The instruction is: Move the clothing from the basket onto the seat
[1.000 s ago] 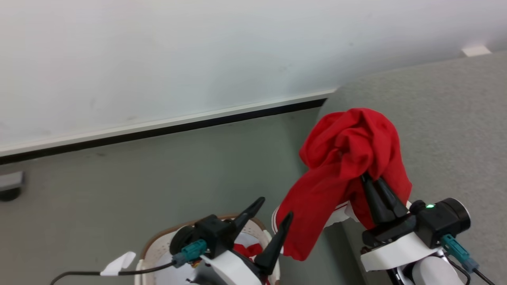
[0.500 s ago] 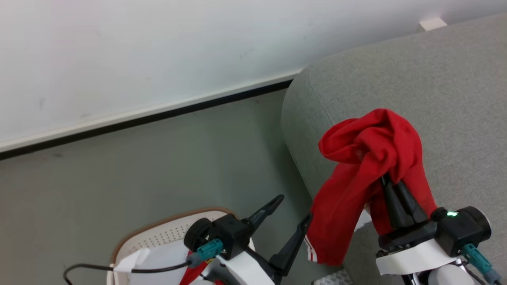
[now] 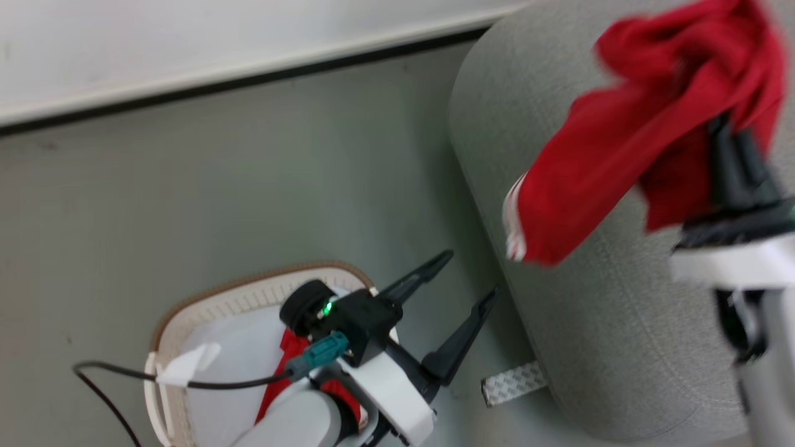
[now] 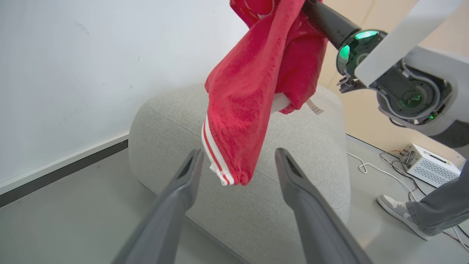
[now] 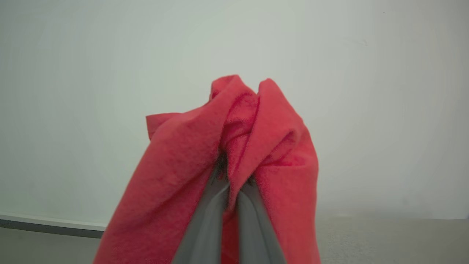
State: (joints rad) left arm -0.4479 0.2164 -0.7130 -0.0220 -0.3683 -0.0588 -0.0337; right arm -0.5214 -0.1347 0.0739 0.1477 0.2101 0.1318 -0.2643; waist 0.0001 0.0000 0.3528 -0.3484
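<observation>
**Garment [image 3: 621, 155] held over sofa [image 3: 590, 323]**

Right gripper [image 5: 231, 176] is clamped on the red garment, its fingers pinched together and cloth bunched over their tips. The garment hangs in the air above the rounded end of the grey sofa, white-striped hem lowest. Contact between hem and upholstery cannot be confirmed. Left gripper [image 3: 470, 273] has its fingers spread with nothing between them, over the floor between basket [image 3: 248, 292] and sofa. More red cloth [image 3: 292, 347] lies in the basket beside a pale pad [image 3: 230, 347], partly hidden by the left arm.
</observation>
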